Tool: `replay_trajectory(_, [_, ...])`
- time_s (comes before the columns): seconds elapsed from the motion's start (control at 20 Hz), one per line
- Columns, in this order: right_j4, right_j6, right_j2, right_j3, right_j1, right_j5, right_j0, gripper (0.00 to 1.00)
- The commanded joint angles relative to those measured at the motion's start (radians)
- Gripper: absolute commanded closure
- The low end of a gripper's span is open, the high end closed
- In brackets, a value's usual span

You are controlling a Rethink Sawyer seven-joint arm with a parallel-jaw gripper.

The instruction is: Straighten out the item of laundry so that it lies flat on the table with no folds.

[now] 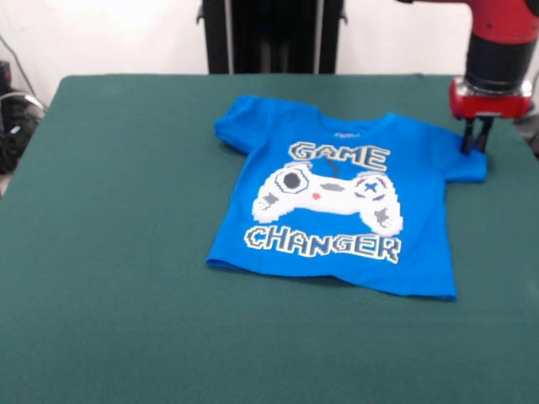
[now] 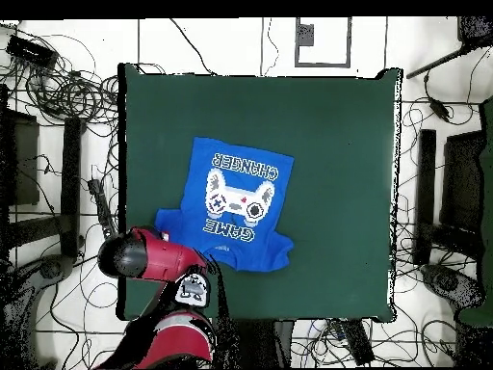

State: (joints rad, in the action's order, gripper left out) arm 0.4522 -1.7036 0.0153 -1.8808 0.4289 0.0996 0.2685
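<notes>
Pinching the sleeve tip at three o'clock, the red-and-black gripper stands narrow on the bright blue printed T-shirt mid dark green felt table — yank upward and fabric bunches.

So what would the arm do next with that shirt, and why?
Probably draw the sleeve outward, toward the table's side edge. The gripper is down at the tip of one sleeve of the blue T-shirt, which lies mostly flat, print up; the other sleeve looks bunched.
</notes>
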Motion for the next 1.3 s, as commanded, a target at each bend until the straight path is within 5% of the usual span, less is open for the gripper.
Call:
replay_trajectory(0.05, [0.093,-0.293,0.166,0.075,-0.05,-0.042,0.035,1.0])
replay_trajectory(0.75, [0.052,-0.279,0.172,0.035,-0.04,-0.099,0.001,1.0])
replay_trajectory(0.8, [0.051,-0.283,0.167,0.03,-0.037,-0.107,0.001,0.0])
replay_trajectory(1.3, [0.052,-0.257,0.169,0.028,-0.036,-0.052,-0.019,0.0])
